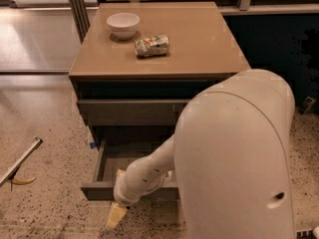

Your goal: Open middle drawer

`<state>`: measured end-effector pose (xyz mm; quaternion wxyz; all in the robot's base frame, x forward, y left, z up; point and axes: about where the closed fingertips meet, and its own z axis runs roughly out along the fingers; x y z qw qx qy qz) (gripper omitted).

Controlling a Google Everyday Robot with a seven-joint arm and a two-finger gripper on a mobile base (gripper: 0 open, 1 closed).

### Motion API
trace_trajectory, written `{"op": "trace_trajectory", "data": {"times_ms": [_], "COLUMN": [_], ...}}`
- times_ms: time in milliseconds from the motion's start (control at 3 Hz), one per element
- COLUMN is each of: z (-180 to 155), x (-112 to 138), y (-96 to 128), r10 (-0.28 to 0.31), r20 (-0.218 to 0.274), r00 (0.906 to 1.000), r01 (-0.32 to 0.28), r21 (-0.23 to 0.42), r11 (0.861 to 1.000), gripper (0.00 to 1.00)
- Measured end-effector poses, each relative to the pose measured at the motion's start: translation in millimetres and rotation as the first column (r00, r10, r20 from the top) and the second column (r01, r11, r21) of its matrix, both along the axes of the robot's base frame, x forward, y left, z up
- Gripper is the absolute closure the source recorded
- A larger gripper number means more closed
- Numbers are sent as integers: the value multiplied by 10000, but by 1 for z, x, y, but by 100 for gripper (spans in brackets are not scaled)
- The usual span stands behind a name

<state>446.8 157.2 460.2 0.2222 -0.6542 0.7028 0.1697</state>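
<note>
lower centre: middle drawer (95, 190) sitting pulled out | gripper (116, 214) hanging just below its front edge | grip state: cannot tell

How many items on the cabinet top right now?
2: a white bowl back left, a crushed can just front-right of it. End effector sits low, in front of the open drawer.

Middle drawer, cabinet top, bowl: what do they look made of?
Middle drawer: probably laminated board or painted metal; matte grey-brown, flat, no glare. Cabinet top: tan laminate or wood, satin, with a soft sheen. Bowl: likely glazed ceramic, white and smooth; plastic possible. Gripper: low in front of the drawer's front panel, pale yellowish.
</note>
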Motion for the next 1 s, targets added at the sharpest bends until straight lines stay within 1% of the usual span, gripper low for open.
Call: {"op": "trace_trajectory", "data": {"times_ms": [333,667,1000], "z": [31,56,61], "x": [17,38,62], "y": [-12,-16,-15], "r10": [-410,-740,-977], "r20": [564,1214,1660], "r00": [9976,9898,9813], "r01": [414,741,961], "r21": [-64,34,175], "r11": [9991,9972,9952], "gripper": [19,42,65]}}
